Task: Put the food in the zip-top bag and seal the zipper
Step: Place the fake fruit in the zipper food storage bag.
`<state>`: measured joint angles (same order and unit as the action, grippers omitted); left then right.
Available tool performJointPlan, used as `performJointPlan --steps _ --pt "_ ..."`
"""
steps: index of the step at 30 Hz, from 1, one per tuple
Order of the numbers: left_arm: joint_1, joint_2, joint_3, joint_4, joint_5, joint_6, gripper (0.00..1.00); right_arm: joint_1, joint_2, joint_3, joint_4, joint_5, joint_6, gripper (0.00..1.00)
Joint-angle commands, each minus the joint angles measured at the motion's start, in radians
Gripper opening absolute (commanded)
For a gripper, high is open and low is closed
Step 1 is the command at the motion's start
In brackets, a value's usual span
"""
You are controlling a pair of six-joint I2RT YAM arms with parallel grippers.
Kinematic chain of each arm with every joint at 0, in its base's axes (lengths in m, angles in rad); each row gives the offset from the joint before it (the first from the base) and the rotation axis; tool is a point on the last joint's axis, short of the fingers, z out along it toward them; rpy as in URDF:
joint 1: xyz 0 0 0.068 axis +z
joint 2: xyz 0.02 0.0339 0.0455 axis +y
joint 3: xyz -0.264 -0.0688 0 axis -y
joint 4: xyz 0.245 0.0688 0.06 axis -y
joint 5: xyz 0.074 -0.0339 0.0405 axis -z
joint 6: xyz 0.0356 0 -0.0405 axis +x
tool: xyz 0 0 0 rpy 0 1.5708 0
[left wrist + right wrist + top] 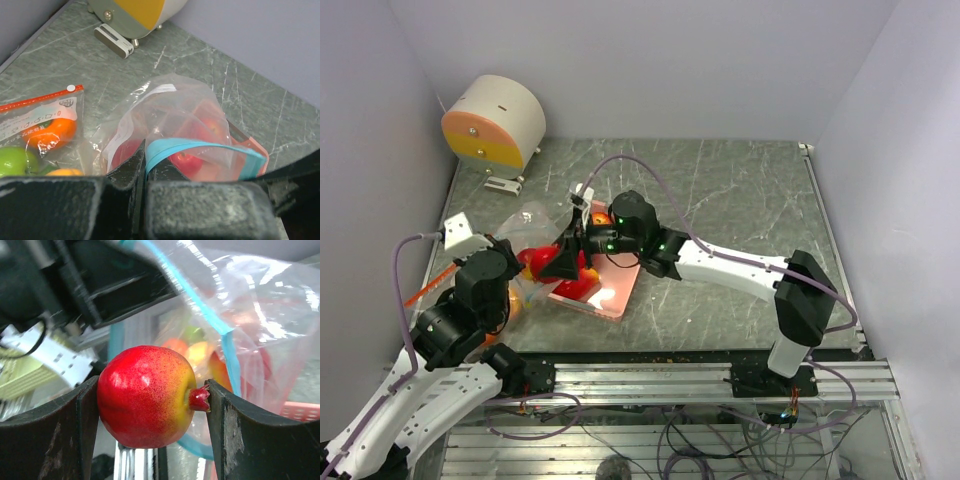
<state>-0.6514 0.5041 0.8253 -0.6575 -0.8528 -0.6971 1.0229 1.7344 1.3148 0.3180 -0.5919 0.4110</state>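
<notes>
My left gripper (145, 150) is shut on the teal-blue zipper (200, 146) of the clear zip-top bag (175, 100) and holds its mouth up. Red apples (187, 161) show inside the bag. My right gripper (150, 400) is shut on a red-and-yellow round fruit (145, 395), held just before the bag's mouth, whose zipper (200, 305) runs behind it. In the top view my right gripper (567, 262) sits over the pink basket (615, 295), close to the left wrist (485, 275).
A second clear bag with a red strip (40, 102) lies left of the left gripper, holding an orange (52, 134), a green apple (15, 161) and a yellow-orange fruit (62, 172). A round beige-and-orange device (495, 122) stands at the back left. Walls enclose the table.
</notes>
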Motion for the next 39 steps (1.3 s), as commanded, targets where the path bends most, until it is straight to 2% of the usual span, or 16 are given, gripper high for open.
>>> performJointPlan --steps 1,4,7,10,13,20,25,28,30,34,39 --pt "0.004 0.01 -0.001 0.053 0.036 -0.014 0.07 0.021 0.022 0.082 -0.042 0.25 -0.049 0.49" --pt "0.004 0.023 -0.008 0.066 0.066 -0.026 0.07 0.05 0.055 0.116 -0.07 0.426 -0.084 0.53" --pt "0.005 0.042 -0.006 0.075 0.086 -0.037 0.07 0.066 0.107 0.181 -0.129 0.539 -0.115 0.64" --pt "0.004 0.057 0.0 0.077 0.094 -0.036 0.07 0.076 0.134 0.214 -0.157 0.561 -0.124 0.79" --pt "0.004 0.06 0.001 0.073 0.081 -0.032 0.07 0.084 0.124 0.213 -0.178 0.587 -0.143 0.99" --pt "0.004 0.041 -0.006 0.062 0.009 0.003 0.07 0.092 -0.016 0.097 -0.164 0.575 -0.181 1.0" --pt "0.005 0.031 0.011 0.021 -0.072 0.03 0.07 0.092 -0.176 -0.056 -0.07 0.53 -0.184 1.0" --pt "0.004 0.014 0.021 -0.014 -0.119 0.045 0.07 0.093 -0.274 -0.164 -0.003 0.599 -0.18 1.0" --pt "0.004 -0.004 0.027 -0.031 -0.148 0.056 0.07 0.092 -0.305 -0.196 -0.02 0.686 -0.161 1.0" --pt "0.004 -0.045 0.04 -0.049 -0.187 0.08 0.07 0.066 -0.259 -0.127 -0.172 0.888 -0.098 1.0" --pt "0.004 -0.079 0.047 -0.062 -0.19 0.08 0.07 0.0 -0.053 0.07 -0.409 0.971 -0.03 1.0"
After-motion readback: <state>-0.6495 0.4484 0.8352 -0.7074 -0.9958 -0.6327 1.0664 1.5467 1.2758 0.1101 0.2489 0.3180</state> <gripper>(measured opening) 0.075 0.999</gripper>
